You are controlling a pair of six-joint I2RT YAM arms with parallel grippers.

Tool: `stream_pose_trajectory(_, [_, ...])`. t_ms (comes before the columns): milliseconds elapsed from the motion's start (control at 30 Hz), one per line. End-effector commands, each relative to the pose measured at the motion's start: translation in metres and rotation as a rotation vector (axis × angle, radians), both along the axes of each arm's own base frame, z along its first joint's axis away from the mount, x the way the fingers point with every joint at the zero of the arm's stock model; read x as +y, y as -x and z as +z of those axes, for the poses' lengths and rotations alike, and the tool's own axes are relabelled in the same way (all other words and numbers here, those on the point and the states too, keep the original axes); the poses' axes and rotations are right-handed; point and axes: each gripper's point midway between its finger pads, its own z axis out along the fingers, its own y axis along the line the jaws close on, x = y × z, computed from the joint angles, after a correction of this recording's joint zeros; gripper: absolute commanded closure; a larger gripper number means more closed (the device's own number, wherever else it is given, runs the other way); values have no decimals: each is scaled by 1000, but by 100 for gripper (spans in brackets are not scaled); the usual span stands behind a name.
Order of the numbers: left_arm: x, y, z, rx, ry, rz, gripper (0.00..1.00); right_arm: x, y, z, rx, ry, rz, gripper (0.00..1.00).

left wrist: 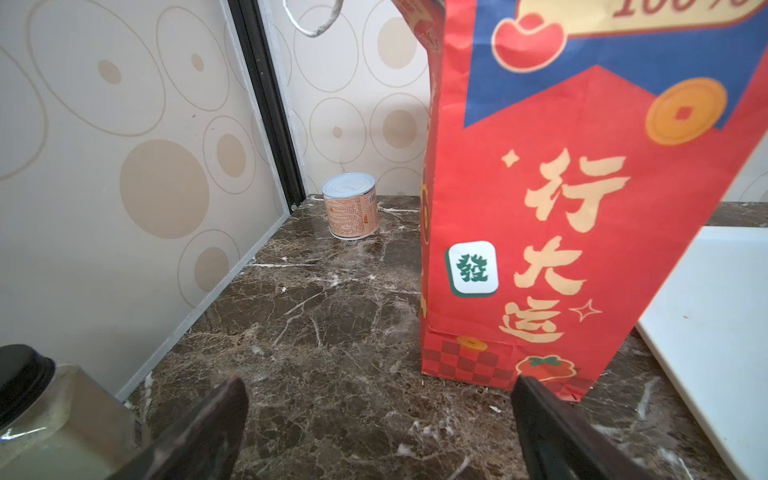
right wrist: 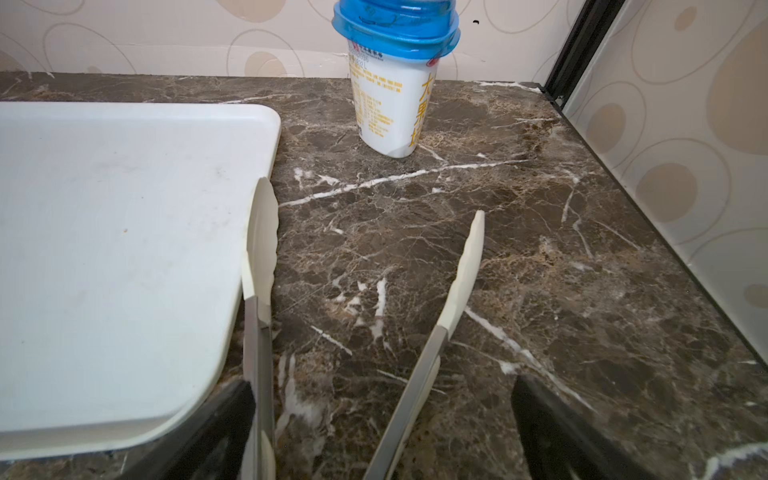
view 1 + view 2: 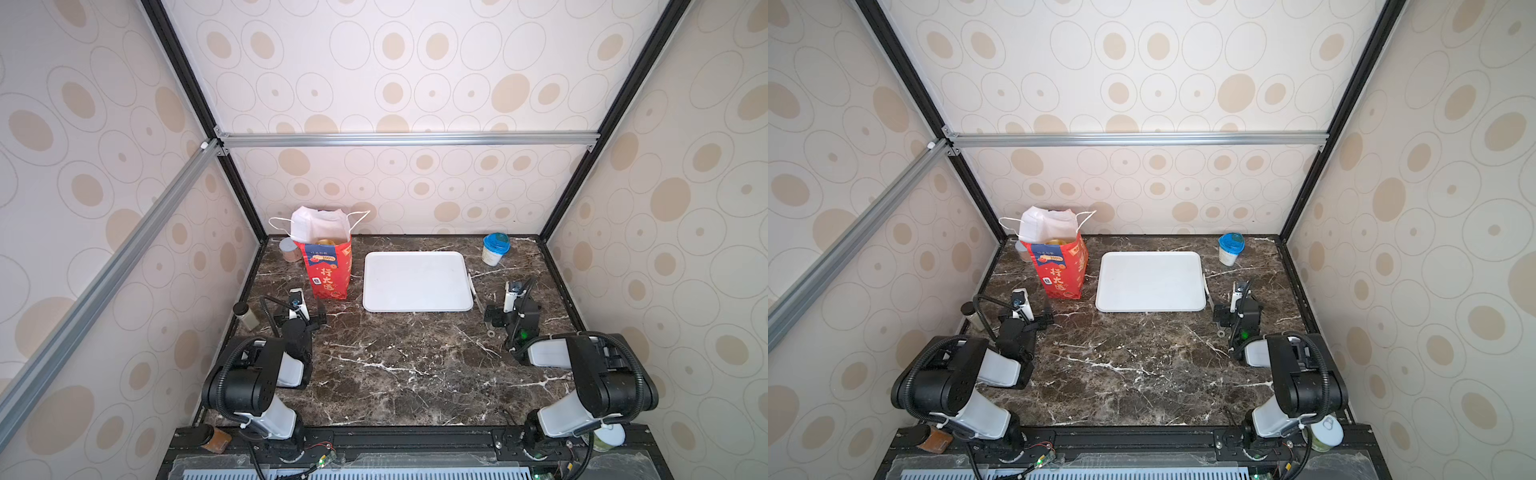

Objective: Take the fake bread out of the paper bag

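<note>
The red paper bag (image 3: 328, 272) (image 3: 1062, 272) stands upright at the back left of the marble table, its white lining and cord handles sticking up. A yellowish bit of the fake bread (image 3: 325, 242) (image 3: 1056, 242) peeks out of its mouth; the rest is hidden inside. My left gripper (image 3: 301, 318) (image 1: 378, 390) hovers just in front of the bag (image 1: 561, 208), open, with bare table between its fingers. My right gripper (image 3: 509, 318) (image 2: 382, 390) sits by the tray's right edge, open, with white-tipped metal tongs (image 2: 465, 266) lying between its fingers.
A white tray (image 3: 417, 286) (image 2: 104, 249) lies flat right of the bag. A small can (image 1: 351, 205) stands behind the bag at the left wall. A blue-lidded cup (image 3: 494, 249) (image 2: 395, 83) stands back right. A black-capped jar (image 1: 41, 407) sits by the left gripper.
</note>
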Motion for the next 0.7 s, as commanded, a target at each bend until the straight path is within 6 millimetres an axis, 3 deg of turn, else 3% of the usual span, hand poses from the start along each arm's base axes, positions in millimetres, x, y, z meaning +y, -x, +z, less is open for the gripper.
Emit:
stream_pose_trajectory(0, [1, -4, 12, -37, -19, -2, 0, -1, -5, 11, -29, 7, 2, 0])
stream_pose_trajectory(667, [2, -7, 10, -30, -4, -16, 0, -2, -6, 11, -31, 7, -7, 0])
